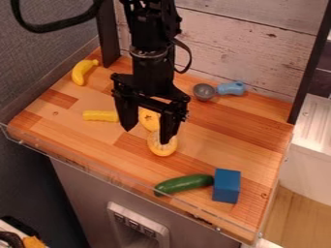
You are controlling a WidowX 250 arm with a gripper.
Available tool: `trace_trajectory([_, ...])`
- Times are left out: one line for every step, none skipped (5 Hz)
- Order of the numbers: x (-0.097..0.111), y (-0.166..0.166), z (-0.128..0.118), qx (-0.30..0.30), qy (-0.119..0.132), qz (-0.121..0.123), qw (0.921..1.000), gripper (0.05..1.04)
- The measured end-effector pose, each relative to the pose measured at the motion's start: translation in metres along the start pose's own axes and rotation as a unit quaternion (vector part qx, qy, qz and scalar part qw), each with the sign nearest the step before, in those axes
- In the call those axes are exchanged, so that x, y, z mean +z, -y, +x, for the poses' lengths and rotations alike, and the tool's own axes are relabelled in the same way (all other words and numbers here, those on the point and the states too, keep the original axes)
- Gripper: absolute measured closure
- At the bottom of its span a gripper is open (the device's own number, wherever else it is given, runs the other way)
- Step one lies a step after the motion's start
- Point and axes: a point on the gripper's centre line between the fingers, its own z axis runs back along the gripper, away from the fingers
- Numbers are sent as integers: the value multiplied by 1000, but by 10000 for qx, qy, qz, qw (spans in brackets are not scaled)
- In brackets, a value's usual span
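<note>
Black two-finger gripper (147, 135), hanging from above in the camera view: fingers apart, with one tip overlapping the round brush head, the landmark of this list; whether they touch cannot be told. Round brush head: orange-yellow, lying on the wooden worktop (219, 138). Its handle (149, 117): orange with dark marks, just behind the landmark, partly visible between the fingers. Yellow stick-shaped piece (99, 116): left of the landmark and slightly farther back. Yellow banana (81, 71): well behind and left of it. Grey-bowled scoop (204, 92), blue handle: behind and right of it. Green cucumber (184, 184): in front of it. Blue block (226, 185): front right of it, beside the cucumber's end.
</note>
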Motion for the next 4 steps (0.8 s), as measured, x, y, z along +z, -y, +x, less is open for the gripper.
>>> trace_trajectory([-5, -18, 16, 490, -84, -27, 9988, 86])
trace_trajectory([-7, -58, 38, 1463, -115, -91, 9891, 85])
trace_trajectory([-10, -98, 57, 2449, -140, -174, 9693, 87])
trace_trajectory([-10, -141, 74, 3551, -156, -258, 9343, 84])
